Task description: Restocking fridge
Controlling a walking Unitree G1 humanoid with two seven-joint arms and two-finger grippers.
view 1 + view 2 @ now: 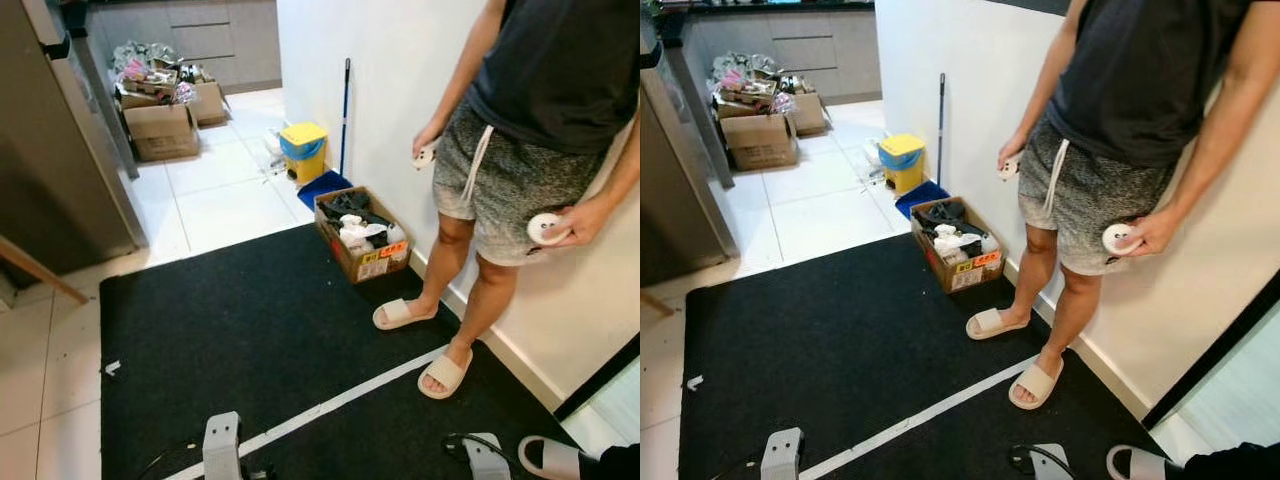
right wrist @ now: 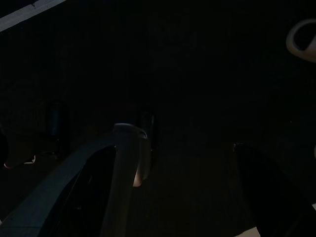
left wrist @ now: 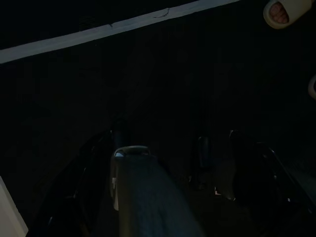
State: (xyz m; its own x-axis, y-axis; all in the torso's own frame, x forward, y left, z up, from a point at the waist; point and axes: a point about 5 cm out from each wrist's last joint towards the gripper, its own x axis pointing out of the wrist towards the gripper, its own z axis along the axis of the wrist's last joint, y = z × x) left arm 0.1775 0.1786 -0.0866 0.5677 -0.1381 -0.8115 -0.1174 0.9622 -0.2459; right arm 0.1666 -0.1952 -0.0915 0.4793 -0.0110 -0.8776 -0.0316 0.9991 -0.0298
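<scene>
The grey steel fridge [image 1: 55,150] stands at the far left, its door side facing the tiled floor. Both my arms move low over the black mat [image 1: 250,320]; the silver left arm [image 1: 221,445] and right arm [image 1: 485,455] poke in at the bottom edge. In the dark wrist views my left gripper [image 3: 173,143] and right gripper [image 2: 182,163] point down at the mat, fingers apart with nothing between them. An open cardboard box [image 1: 362,262] holding black and white packets sits by the white wall.
A person [image 1: 520,170] in slippers stands on the mat at the right, a white controller in each hand. Farther back are a yellow-lidded bin [image 1: 303,150], a blue dustpan [image 1: 344,110] and stuffed cardboard boxes [image 1: 160,130]. A white line [image 1: 330,405] crosses the mat.
</scene>
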